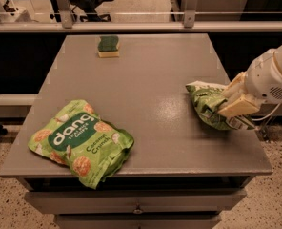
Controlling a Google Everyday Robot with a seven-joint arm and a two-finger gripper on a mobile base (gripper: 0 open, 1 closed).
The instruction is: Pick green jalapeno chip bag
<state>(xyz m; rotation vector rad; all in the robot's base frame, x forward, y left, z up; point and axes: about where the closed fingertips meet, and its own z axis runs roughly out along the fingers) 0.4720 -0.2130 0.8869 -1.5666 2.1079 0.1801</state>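
The green jalapeno chip bag [206, 105] lies crinkled at the right edge of the grey table [150, 80], its white band at the far end. My gripper [226, 105] comes in from the right on a white arm and sits over the bag's right end. Its cream fingers [237, 108] are closed on the bag's right side. The bag still rests on the table top. The bag's right part is hidden behind the fingers.
A larger, puffy lime-green "dang" Coconut Crunch bag [81, 142] lies at the front left. A green and yellow sponge [108, 46] sits at the far middle. A rail and chairs stand beyond the table's far edge. Drawers are below the front edge.
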